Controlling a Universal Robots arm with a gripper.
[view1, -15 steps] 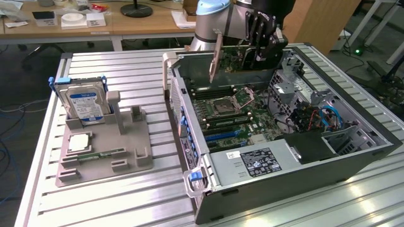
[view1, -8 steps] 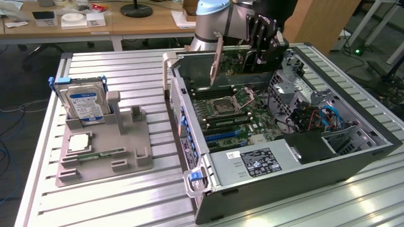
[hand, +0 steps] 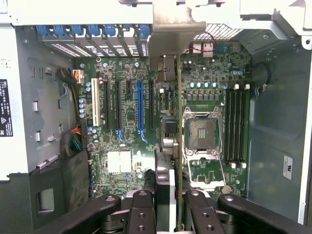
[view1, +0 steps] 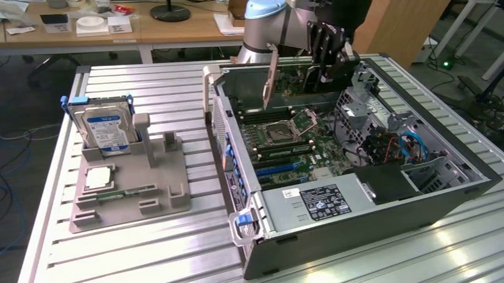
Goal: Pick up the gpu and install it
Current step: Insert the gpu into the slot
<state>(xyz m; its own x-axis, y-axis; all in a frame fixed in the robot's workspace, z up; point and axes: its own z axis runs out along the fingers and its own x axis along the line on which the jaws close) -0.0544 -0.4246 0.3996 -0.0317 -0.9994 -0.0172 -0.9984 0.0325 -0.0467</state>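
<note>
the arm (view1: 254,44) is a smooth silver-grey tube with thick, rounded joints, one of them closed by a pale blue cap (view1: 266,8). the gripper (hand: 168,192) is mostly matte black, built from flat, round-ended links (hand: 87,212) set in pairs on either side of its middle. small round pivot pins (hand: 141,214) of dull grey metal sit in the link ends, ringed by shallow black collars.
</note>
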